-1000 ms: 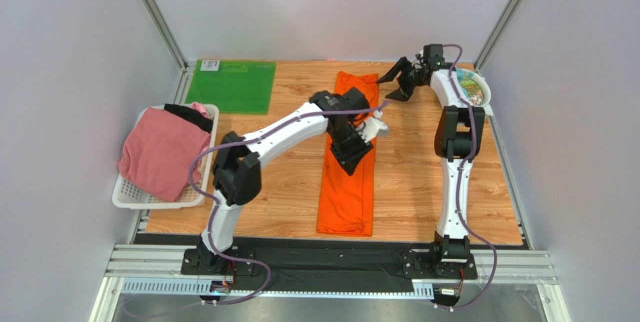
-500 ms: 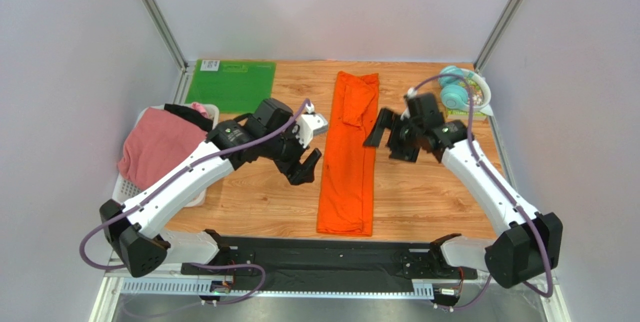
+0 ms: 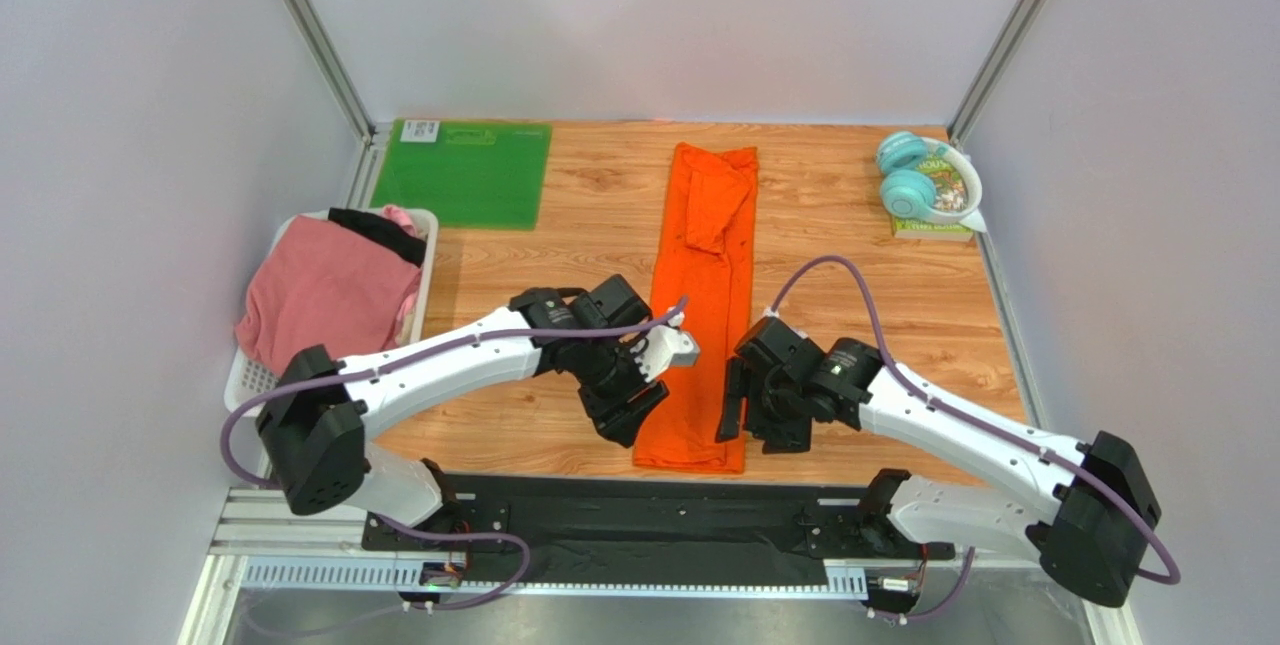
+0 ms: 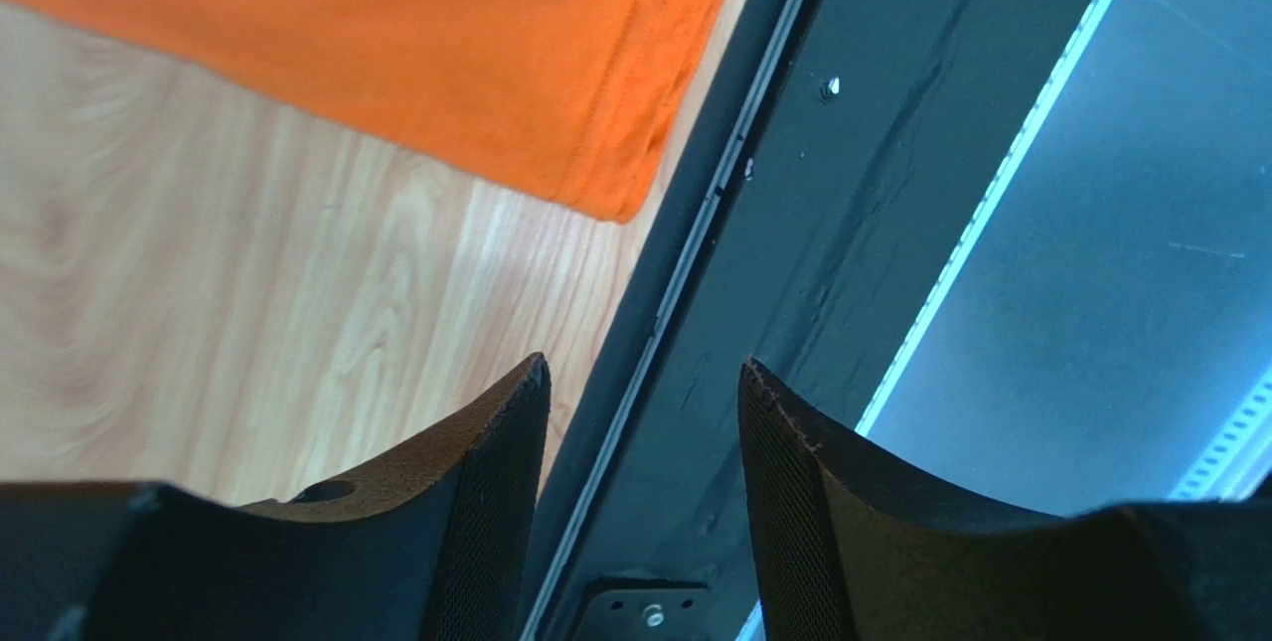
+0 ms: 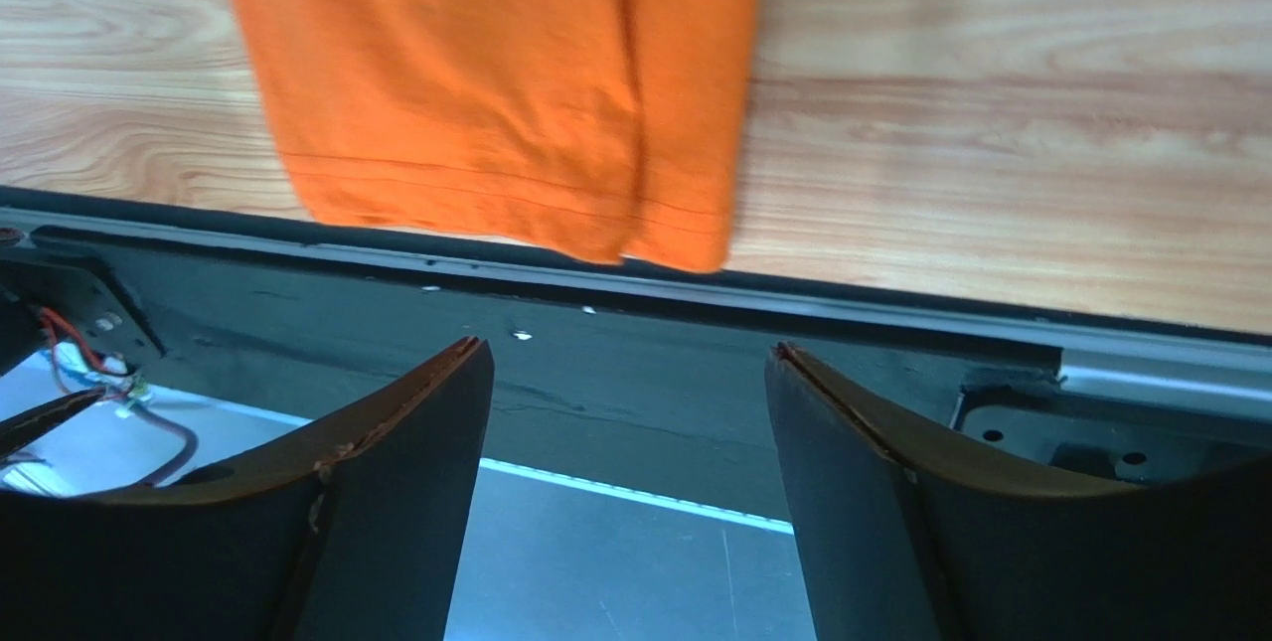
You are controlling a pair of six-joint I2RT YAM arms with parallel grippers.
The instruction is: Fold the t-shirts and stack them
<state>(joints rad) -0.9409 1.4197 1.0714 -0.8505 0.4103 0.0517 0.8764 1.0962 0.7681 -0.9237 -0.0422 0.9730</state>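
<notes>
The orange t-shirt [image 3: 703, 300] lies as a long narrow folded strip from the table's far side to its near edge. My left gripper [image 3: 633, 411] hovers open just left of the shirt's near hem, with nothing between its fingers. The left wrist view shows the left gripper [image 4: 642, 373] open over the black base rail, and the orange t-shirt [image 4: 448, 45] ahead of it. My right gripper [image 3: 750, 419] stands open and empty just right of the same hem. In the right wrist view the right gripper [image 5: 627, 351] faces the orange t-shirt [image 5: 508, 75]. A pink t-shirt [image 3: 320, 300] and a black t-shirt [image 3: 379, 234] sit in the basket.
A white basket [image 3: 256, 398] stands at the left edge. A green mat [image 3: 463, 173] lies at the back left. Teal headphones [image 3: 906, 183] and a small bowl [image 3: 953, 183] sit at the back right. The black base rail [image 3: 661, 503] runs along the near edge.
Both arms have swung from the middle of the strip toward the near edge and now flank the orange shirt's near hem. The shirt has not moved.
</notes>
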